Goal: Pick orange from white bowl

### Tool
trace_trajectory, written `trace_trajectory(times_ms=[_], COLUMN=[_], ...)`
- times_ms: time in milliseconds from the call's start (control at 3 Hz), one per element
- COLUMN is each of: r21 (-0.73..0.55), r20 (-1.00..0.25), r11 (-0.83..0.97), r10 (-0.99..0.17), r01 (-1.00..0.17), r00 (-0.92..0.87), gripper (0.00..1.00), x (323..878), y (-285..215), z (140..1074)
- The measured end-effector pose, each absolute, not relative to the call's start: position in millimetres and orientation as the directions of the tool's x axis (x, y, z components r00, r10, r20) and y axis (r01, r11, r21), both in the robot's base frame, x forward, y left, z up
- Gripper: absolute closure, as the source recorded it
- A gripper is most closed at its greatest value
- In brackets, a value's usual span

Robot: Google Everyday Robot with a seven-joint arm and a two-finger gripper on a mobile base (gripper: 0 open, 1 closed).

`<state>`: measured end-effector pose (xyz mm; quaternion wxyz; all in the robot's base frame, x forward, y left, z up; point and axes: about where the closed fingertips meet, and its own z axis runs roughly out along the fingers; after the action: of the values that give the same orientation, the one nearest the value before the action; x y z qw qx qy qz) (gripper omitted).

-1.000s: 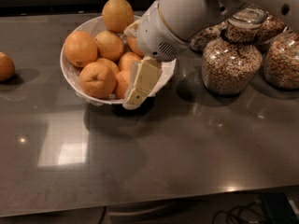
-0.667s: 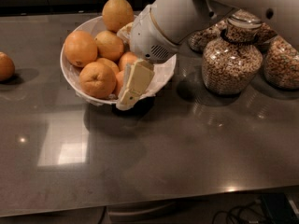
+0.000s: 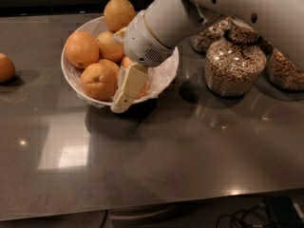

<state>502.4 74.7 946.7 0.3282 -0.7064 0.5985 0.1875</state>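
Where the arm [image 3: 164, 25] crosses the white bowl [image 3: 165, 74], some of the heaped oranges [image 3: 98, 81] are hidden. The gripper [image 3: 124, 99] is seen at the near rim, and it is open.

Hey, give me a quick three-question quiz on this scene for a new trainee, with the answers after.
1. True or false: in the camera view, the wide white bowl stands left of the glass cereal jars.
2. Where is the robot's gripper? A) at the bowl's near rim; B) above the jars; C) far off to the left, away from the bowl.
3. How many oranges lie on the dark grey countertop outside the bowl?
Key: 1 true; 2 A; 3 one, the lone orange at the left edge.
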Motion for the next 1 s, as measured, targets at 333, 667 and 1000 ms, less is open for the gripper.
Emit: trace_trajectory(times_ms=[333, 667, 1000], r21=[-0.239, -0.240, -0.240], r20=[-0.658, -0.658, -0.658], r11=[-0.068, -0.068, -0.069], r10=[-0.722, -0.722, -0.722], r01=[-0.969, -0.968, -0.968], r00=[0.213, 0.214, 0.214], gripper=[0.06, 0.25, 0.38], x=[502.4, 502.4, 502.4], y=[74.7, 74.9, 75.0], z=[946.7, 946.8, 946.8])
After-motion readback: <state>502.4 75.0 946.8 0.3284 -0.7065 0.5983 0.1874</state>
